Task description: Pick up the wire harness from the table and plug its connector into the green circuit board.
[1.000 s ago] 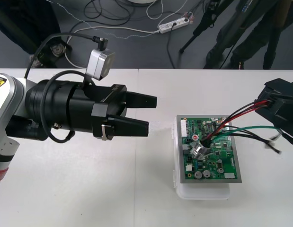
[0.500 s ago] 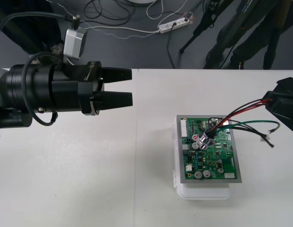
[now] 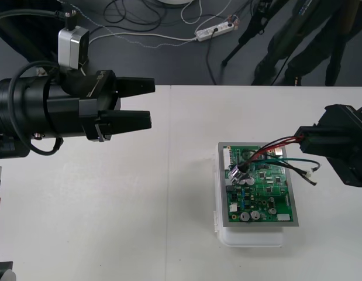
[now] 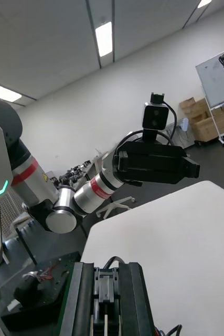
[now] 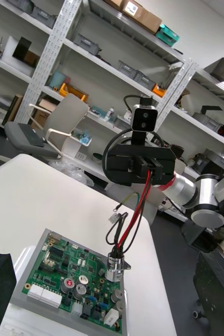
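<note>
right pincer (image 3: 304, 138) sits over the right side of the table (image 3: 169, 234), just beside the circuit board (image 3: 268, 193), clamped on the wire harness (image 3: 268, 149); in the left wrist view the red and black wires come straight out from between its fingers

from there the red and black wires slope down and left over the board. metal socket (image 3: 235, 172) hangs at their low end, over the board's left part, toward its far end. left wrist view has it upright, at the board's surface or just above it, can't tell if it's touching

green wire (image 3: 297, 163) runs off on its own, with its loose end past the board's right edge, below the right pincer

small white plug hangs in the air past the board's right edge, so it isn't seated in the board

board lies flat on its white base (image 3: 251, 237), right of the table's centre, and the base sticks out past the board's near edge

left pincer (image 3: 151, 103) is well apart from the board, over the far left part of the table near the far edge. it lies level, pointing right toward the other arm, fingers spread apart with a clear gap between them. right wrist view has it facing the right pincer across the table
</note>
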You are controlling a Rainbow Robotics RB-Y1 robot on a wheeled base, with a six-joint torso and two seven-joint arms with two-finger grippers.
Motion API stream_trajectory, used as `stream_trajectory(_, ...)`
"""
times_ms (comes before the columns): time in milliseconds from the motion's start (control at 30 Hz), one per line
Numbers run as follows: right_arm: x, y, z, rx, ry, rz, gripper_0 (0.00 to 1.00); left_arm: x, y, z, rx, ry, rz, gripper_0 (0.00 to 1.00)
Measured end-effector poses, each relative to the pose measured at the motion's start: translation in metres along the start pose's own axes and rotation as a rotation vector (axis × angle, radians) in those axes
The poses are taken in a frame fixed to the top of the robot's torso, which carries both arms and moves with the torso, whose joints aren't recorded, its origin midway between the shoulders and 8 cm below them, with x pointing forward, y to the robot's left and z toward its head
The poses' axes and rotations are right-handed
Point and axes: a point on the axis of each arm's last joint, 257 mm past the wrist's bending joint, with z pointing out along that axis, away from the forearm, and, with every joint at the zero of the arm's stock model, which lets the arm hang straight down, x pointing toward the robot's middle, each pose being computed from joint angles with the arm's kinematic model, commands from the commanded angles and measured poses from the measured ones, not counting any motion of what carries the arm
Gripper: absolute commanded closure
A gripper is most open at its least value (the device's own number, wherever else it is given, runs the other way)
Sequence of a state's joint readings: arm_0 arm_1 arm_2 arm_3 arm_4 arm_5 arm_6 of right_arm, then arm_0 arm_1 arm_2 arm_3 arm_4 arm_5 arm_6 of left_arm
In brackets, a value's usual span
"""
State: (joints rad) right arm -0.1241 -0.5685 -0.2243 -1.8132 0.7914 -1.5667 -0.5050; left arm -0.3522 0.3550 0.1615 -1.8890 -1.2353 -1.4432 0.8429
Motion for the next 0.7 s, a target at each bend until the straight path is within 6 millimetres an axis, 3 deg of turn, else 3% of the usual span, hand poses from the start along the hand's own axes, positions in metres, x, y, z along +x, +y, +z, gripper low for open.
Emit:
stream_trajectory(300,-0.002,0.006,0.013,-0.006,0.030,-0.056,1.00,-0.002,-0.006,-0.001,-0.007,-0.004,0.092,0.00)
stream_trajectory(700,-0.007,-0.006,0.033,0.073,0.077,-0.198,1.00,-0.007,-0.014,0.015,0.022,-0.058,0.278,0.00)
